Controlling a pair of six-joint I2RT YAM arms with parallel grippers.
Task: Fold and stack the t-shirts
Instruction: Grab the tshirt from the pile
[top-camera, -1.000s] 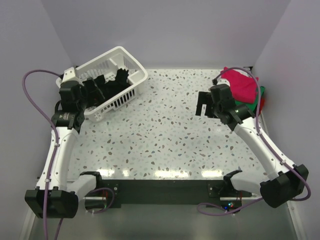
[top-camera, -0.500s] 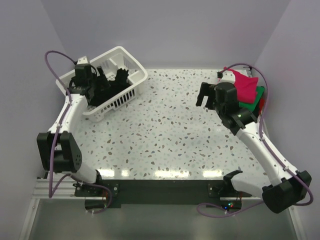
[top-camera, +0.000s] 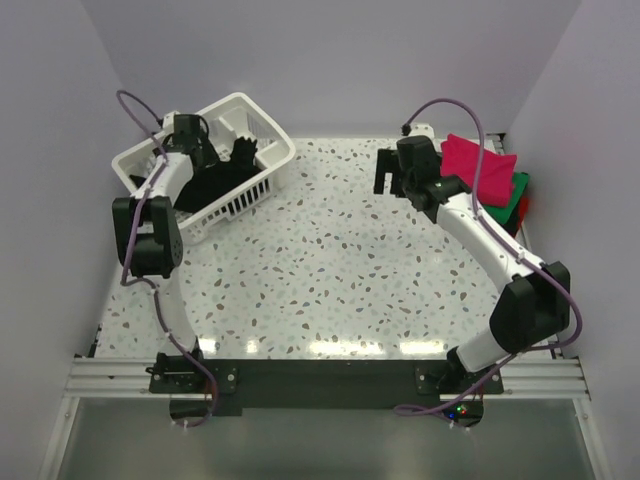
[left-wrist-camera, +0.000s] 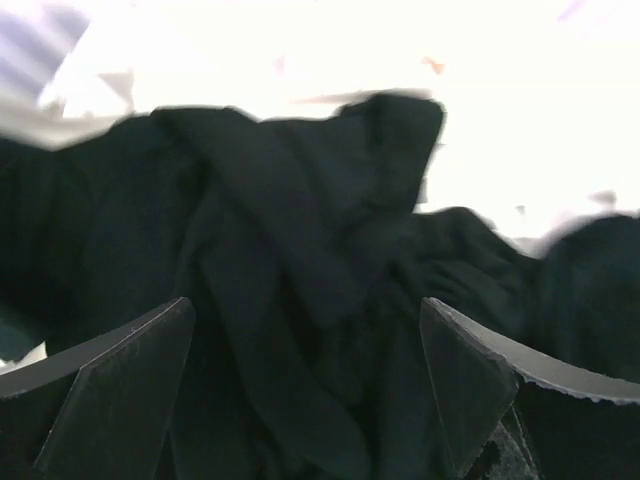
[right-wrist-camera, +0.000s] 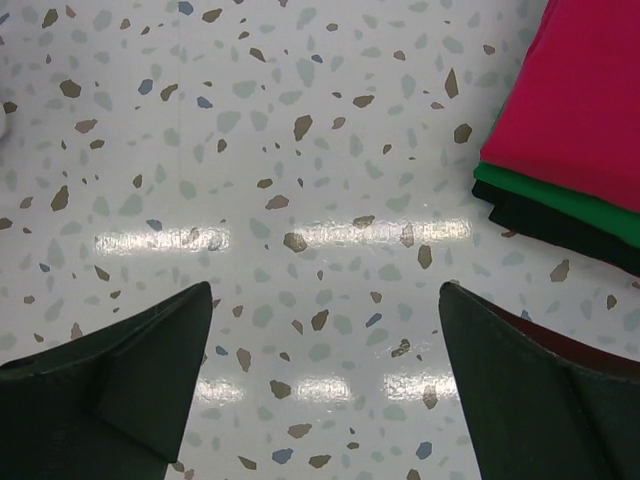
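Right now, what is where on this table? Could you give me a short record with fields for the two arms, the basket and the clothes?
Left gripper: open, reaching into the basket, close over the black shirt
Right gripper: open, empty, above bare table, beside the folded stack
Basket: white, slatted, far left of the table
Black shirt: crumpled, inside the basket
Folded stack: far right corner; pink shirt on top, green shirt under it, dark layer below

Black t-shirt (left-wrist-camera: 300, 250) blurred, folded stack (right-wrist-camera: 572, 110) cut by edge
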